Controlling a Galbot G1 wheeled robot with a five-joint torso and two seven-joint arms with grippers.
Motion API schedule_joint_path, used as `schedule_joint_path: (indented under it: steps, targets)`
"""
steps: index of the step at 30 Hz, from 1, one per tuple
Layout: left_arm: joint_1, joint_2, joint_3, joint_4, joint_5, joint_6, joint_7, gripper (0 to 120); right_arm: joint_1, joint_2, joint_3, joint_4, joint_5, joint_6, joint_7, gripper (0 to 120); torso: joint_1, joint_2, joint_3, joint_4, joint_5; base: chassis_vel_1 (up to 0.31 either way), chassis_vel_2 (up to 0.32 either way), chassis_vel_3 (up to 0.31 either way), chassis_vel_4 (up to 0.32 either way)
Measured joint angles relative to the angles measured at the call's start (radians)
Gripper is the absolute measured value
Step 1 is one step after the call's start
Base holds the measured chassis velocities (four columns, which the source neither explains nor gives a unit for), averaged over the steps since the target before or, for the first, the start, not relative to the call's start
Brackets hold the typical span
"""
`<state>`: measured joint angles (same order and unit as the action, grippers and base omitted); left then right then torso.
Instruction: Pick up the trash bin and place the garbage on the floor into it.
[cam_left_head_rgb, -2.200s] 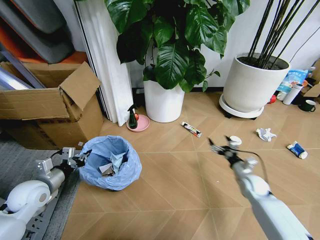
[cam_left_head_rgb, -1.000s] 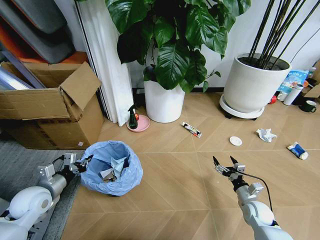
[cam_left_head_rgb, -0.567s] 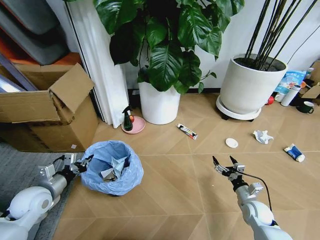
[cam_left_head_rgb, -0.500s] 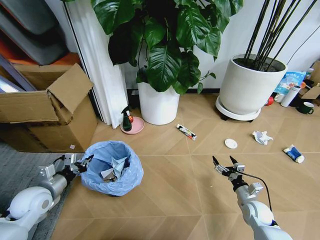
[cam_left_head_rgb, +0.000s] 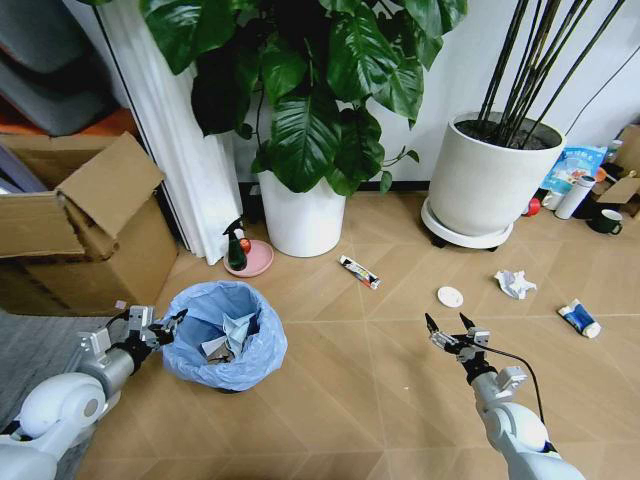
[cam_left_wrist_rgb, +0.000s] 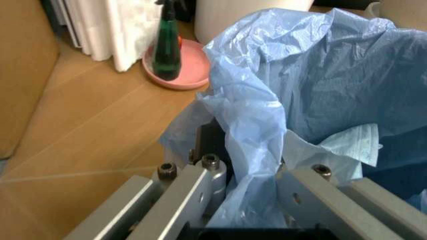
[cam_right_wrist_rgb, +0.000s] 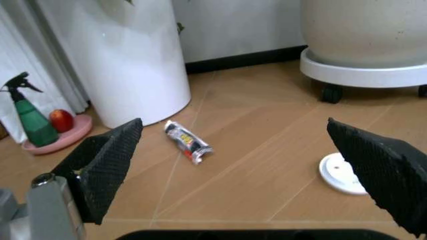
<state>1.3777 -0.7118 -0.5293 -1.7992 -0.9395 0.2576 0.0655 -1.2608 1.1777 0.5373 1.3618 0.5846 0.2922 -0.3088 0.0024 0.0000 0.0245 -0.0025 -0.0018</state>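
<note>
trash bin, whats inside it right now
Inside the trash bin, lined with a light-blue bag, lie crumpled pale paper pieces. The bag's folds hide whatever is beneath them. The left gripper is clamped on the rim.

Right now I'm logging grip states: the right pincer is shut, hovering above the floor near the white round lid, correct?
Not quite: the right pincer is open, its fingers spread wide apart in the right wrist view. It does hover above the floor near the white round lid.

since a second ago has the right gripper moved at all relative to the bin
Yes. The right gripper hangs open lower than before, shifted relative to the trash bin; the camera also turned, sliding the plants and litter leftward.
</note>
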Motion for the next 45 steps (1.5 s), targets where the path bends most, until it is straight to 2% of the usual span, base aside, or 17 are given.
schedule_joint_path:
  steps: [14, 16, 26, 28, 32, 34, 42, 45]
  targets:
    - [-0.008, -0.003, 0.005, 0.013, -0.001, -0.001, 0.001, 0, 0.006, -0.004, -0.003, -0.012, -0.001, 0.006, -0.017, 100, 0.0, 0.0, 0.0, -0.0002, -0.0008, -0.26, 0.046, 0.264, -0.043]
    - [-0.01, -0.003, 0.005, 0.014, -0.001, -0.001, 0.002, 0, 0.007, -0.005, -0.004, -0.013, -0.001, 0.007, -0.019, 100, 0.0, 0.0, 0.0, 0.0002, 0.0002, -0.295, 0.061, 0.291, -0.064]
    - [-0.013, -0.003, 0.007, 0.017, -0.002, -0.001, 0.002, 0, 0.014, -0.002, -0.012, -0.019, -0.004, 0.018, -0.023, 100, 0.0, 0.0, 0.0, 0.0001, 0.0003, -0.306, 0.059, 0.309, -0.063]
    - [-0.014, -0.003, 0.008, 0.018, -0.003, -0.001, 0.002, 0, 0.016, -0.001, -0.013, -0.022, -0.009, 0.026, -0.027, 100, 0.0, 0.0, 0.0, -0.0002, -0.0007, -0.313, 0.063, 0.299, -0.063]
    - [-0.017, -0.003, 0.009, 0.018, -0.003, -0.001, 0.001, 0, 0.02, -0.001, -0.015, -0.024, -0.014, 0.035, -0.031, 100, 0.0, 0.0, 0.0, -0.0002, 0.0004, -0.262, 0.074, 0.278, -0.062]
    - [-0.018, -0.004, 0.012, 0.02, -0.003, -0.001, 0.001, 0, 0.022, -0.003, -0.016, -0.024, -0.017, 0.041, -0.034, 100, 0.0, 0.0, 0.0, -0.0003, -0.0005, -0.201, 0.057, 0.19, -0.049]
    - [-0.017, -0.005, 0.013, 0.023, -0.003, -0.001, 0.001, 0, 0.022, -0.008, -0.023, -0.023, -0.051, 0.059, -0.06, 100, 0.0, 0.0, 0.0, 0.0003, -0.0003, -0.029, 0.023, 0.023, -0.016]
    - [-0.017, 0.001, 0.018, 0.024, -0.003, -0.001, 0.003, 0, 0.041, -0.045, -0.069, -0.03, -0.088, 0.067, -0.063, 100, 0.0, 0.0, 0.0, 0.0002, -0.0001, 0.021, 0.005, -0.033, 0.005]
